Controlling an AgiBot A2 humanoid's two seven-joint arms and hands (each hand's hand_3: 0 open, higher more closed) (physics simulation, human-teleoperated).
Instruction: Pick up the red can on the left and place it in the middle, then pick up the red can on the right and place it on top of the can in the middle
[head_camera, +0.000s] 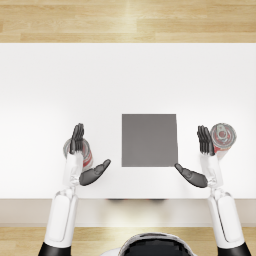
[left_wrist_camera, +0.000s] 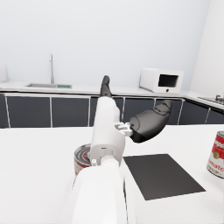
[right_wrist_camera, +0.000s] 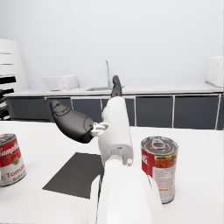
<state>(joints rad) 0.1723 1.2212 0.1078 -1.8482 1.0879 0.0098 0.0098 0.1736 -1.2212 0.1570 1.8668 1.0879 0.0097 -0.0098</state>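
Left hand (head_camera: 84, 159): dark fingers straight and together, thumb spread wide toward the centre; holds nothing. The fingers lie just above and beside the left red-labelled tin can (head_camera: 86, 156), which stands upright on the white tabletop (head_camera: 128, 80), partly hidden under the white forearm.

Right hand (head_camera: 200, 159): same pose mirrored, fingers extended, thumb splayed inward, empty. Its fingers sit just beside the right red-labelled tin can with a pull-tab lid (head_camera: 222, 137), upright, apparently not touching.

Dark grey square mat (head_camera: 149, 140): flat at the table's middle, between the two hands, bare; presumably the placing spot.

Risks, as judged: the left hand lies over the can's inner side, not around it; closing from here could nudge or tip the can rather than enclose it. Later stacking can on can allows little error; an off-centre release would topple both.

Views compared: the head view gives the layout but hides most of the left can. The left wrist view shows its lid and label beneath the forearm; the right wrist view shows part of the right can's label and a background kitchen counter with sink and microwave (right_wrist_camera: 60, 82).
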